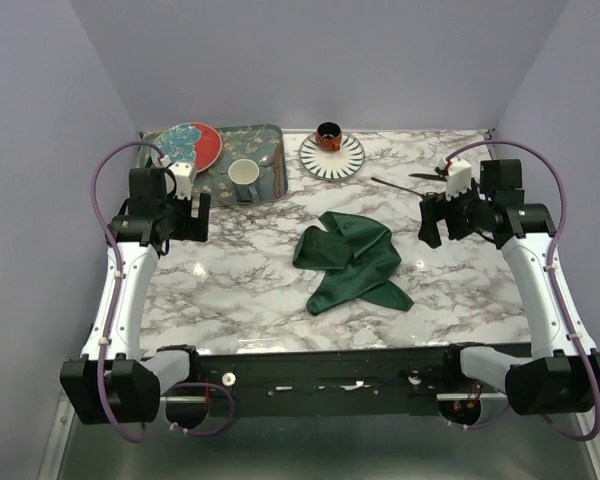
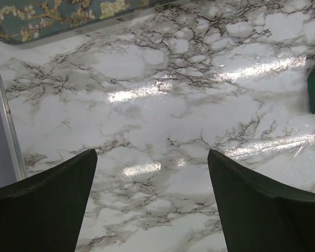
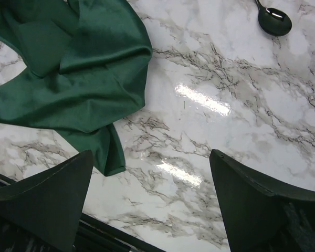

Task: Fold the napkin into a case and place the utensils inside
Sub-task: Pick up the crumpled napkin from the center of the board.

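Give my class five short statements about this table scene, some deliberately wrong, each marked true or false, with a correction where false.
1. The green napkin lies crumpled on the marble table, not folded into a case. True.
2. The left gripper is clamped on the napkin. False: it is open over bare marble and holds nothing.
3. The mug stands on the floral tray. True.
4. The black utensils lie inside the napkin. False: they lie on the table near the right gripper, apart from the napkin.
5. The right gripper is open and holds nothing. True.
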`<state>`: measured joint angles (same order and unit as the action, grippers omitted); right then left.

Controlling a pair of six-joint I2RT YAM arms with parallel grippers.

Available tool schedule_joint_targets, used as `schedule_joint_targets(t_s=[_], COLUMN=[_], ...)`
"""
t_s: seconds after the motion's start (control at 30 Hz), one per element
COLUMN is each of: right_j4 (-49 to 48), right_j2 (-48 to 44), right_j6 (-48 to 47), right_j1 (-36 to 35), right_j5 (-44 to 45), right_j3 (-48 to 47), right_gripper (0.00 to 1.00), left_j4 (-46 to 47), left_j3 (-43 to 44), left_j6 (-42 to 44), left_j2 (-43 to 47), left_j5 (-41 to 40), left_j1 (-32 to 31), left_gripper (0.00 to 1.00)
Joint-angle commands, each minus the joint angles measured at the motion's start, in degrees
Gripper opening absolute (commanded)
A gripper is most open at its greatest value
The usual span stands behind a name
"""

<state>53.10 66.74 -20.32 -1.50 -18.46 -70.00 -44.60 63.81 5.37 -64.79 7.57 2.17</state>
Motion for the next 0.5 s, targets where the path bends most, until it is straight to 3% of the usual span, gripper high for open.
schedule_joint_targets(t_s=[0.0,0.1,0.47], right_j4=[0.95,-0.01,-1.16], right_j2=[-0.03,-0.64,-2.49], right_j6=[-1.04,-0.08,1.42], right_j1=[-0.17,-0.17,-0.09], right_j5=[-0.79,0.44,2.11], right_j3=[1.35,2.67,5.75], right_gripper=[1.00,1.00,1.00], left_j4=[3.02,4.52,10.32], left_j3=[0.96,1.75,1.32], left_j6=[1.32,0.79,-1.06], left_j2=[-1.03,-2.44,-12.09], left_j5=[-4.93,-7.13,-17.93], left_j1=[-4.52,-7.44,-34.39], left_gripper=[0.99,0.99,0.99])
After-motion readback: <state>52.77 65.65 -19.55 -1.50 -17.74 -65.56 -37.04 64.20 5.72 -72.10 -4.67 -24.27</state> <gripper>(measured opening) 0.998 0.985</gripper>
